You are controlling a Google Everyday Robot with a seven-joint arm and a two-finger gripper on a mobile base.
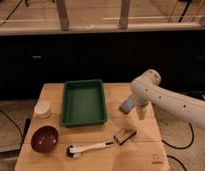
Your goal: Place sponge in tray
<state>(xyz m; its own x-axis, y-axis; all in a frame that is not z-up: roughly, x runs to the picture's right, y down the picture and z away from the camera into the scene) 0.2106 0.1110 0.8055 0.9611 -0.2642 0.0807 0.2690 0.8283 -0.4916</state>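
Wooden table (pixel 141 152): large rectangular green plastic tray (pixel 83 102) centre-left; small soft blue-grey sponge (pixel 127 105) right of tray; gripper (pixel 141 111) just right of sponge, grip state cannot tell.

The arm (pixel 172 103) is a thick white tube with a round joint and small dark dots; its pale pincer (pixel 141 112) hangs under that joint.
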